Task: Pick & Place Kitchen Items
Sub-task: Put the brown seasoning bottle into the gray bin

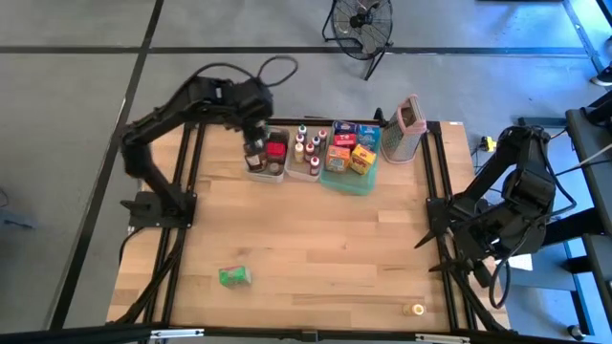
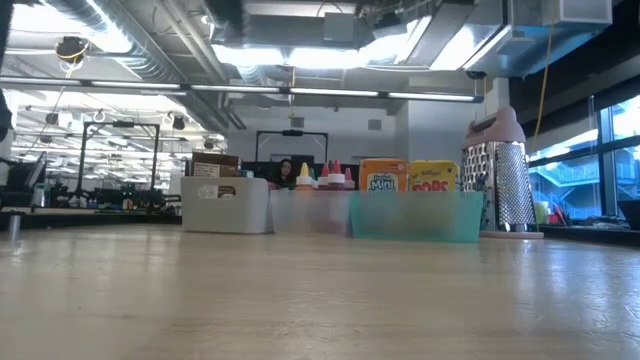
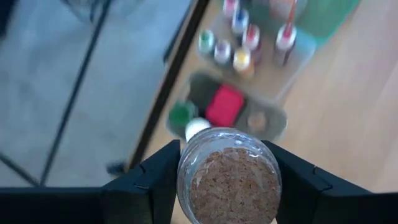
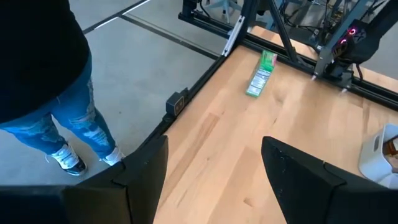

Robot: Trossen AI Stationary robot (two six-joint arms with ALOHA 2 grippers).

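A: Upper left of the overhead frame: the left gripper (image 1: pixel 254 143) clamps a cork-topped jar (image 3: pixel 229 177) above the white tub (image 1: pixel 265 173).

B: It should lower straight into a free slot, then release. At right, the right gripper (image 4: pixel 214 165) waits open.

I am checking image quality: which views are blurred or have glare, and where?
Left wrist view: the jar in the left gripper is fairly sharp, the tubs beyond it blurred. Low view: ceiling lights glare, the near table is soft. High view: even light. Right wrist view: the green box is clear.
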